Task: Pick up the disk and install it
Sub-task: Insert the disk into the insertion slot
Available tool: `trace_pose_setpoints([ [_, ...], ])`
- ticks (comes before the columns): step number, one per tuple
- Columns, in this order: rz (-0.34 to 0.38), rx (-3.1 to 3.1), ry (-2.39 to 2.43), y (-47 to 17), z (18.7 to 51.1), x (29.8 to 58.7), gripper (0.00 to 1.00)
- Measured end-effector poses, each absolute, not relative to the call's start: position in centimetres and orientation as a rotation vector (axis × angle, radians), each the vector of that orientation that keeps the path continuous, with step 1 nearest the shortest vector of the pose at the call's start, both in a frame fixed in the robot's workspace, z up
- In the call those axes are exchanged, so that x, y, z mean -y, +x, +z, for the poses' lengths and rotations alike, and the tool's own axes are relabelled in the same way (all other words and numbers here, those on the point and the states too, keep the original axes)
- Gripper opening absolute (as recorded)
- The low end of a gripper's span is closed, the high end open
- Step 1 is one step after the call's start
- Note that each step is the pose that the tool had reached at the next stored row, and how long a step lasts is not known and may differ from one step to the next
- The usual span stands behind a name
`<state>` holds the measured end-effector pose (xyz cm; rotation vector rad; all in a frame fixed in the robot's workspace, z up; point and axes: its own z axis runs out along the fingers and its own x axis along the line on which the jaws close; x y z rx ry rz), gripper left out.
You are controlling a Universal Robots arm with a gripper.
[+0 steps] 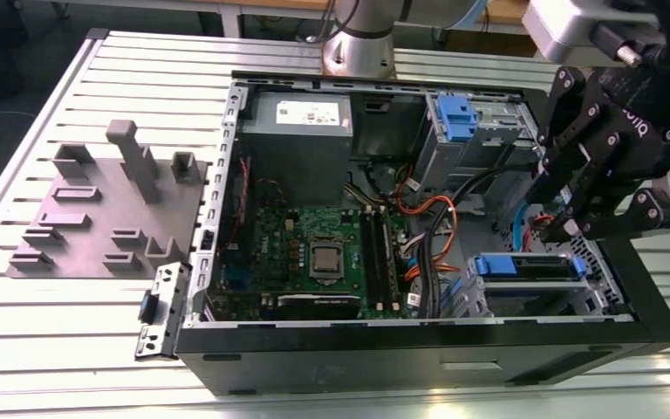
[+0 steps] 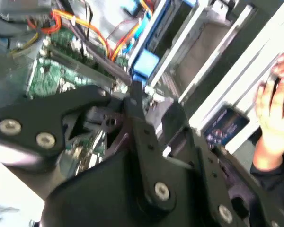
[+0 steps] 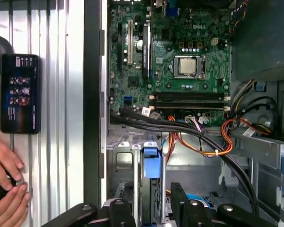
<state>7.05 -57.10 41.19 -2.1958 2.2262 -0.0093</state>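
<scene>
The disk sits in the drive cage at the front corner of the open computer case, on the exterior view's right, with its blue carrier frame facing the motherboard. In the first wrist view the disk stands edge-on in its slot, blue handle toward the cables. My gripper hangs just above that cage. Its black fingers stand one on each side of the disk with gaps between, so the gripper is open. In the second wrist view one fingertip ends next to the blue handle.
Orange and black cables run beside the cage over the motherboard. A blue clip sits in the upper bay next to the grey power supply. A grey fixture block lies on the table. A person's hands and a black device are beside the case.
</scene>
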Motion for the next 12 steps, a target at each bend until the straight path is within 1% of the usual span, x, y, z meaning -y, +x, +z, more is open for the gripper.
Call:
trace_pose_setpoints([
  [3, -0.009, -2.226, -2.196, 7.1, 40.6, 57.1, 0.44],
  [4, -0.009, -2.226, -2.196, 7.0, 40.4, 57.1, 0.42],
  [5, -0.009, -2.226, -2.196, 7.0, 40.3, 57.1, 0.36],
  [6, -0.009, -2.226, -2.196, 7.0, 40.1, 57.1, 0.36],
  [8, -0.009, -2.226, -2.196, 7.0, 39.7, 57.1, 0.24],
  [9, -0.009, -2.226, -2.196, 7.0, 39.5, 57.1, 0.24],
  [11, -0.009, -2.226, -2.196, 7.0, 39.2, 57.1, 0.13],
  [12, -0.009, -2.226, -2.196, 7.0, 39.0, 57.1, 0.13],
])
